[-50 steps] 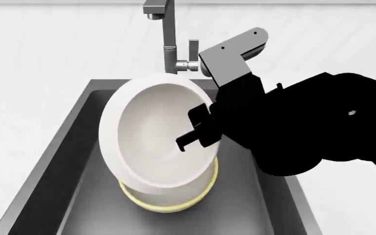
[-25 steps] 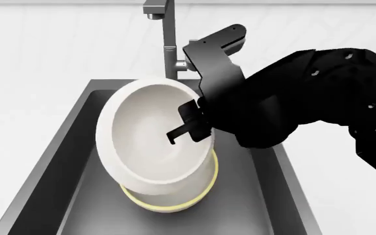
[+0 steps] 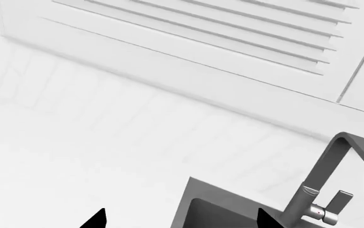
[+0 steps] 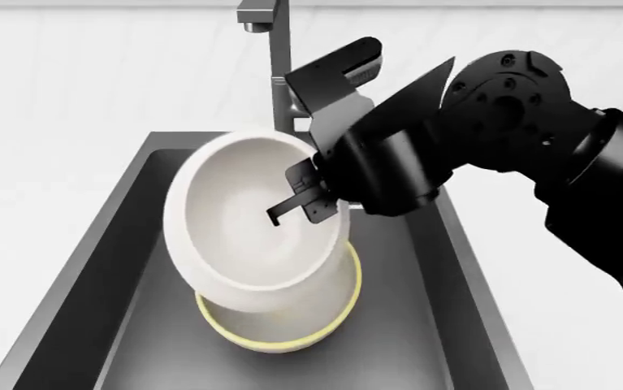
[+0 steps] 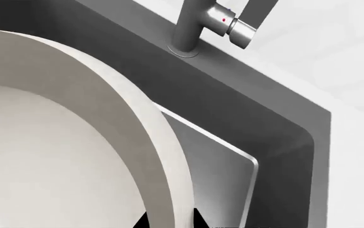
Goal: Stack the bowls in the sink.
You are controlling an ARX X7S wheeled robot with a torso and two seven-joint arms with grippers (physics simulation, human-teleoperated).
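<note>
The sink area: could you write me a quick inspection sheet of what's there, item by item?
Surface: white counter around a dark grey sink.
Job's things: white bowl tilted, held above the cream bowl in the sink.
Clutter: nothing seen.
Grippers: right gripper with its jaws astride the white bowl's rim; left gripper apart from the bowls, above the counter beside the sink, jaws spread.
Cables: nothing seen.
Surroundings: grey faucet behind the sink; white slatted panel on the wall.

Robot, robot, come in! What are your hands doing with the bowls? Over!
Right gripper pinching white bowl rim. Bowl tilted over cream bowl in sink. Left gripper open, away from bowls. Faucet close behind.
</note>
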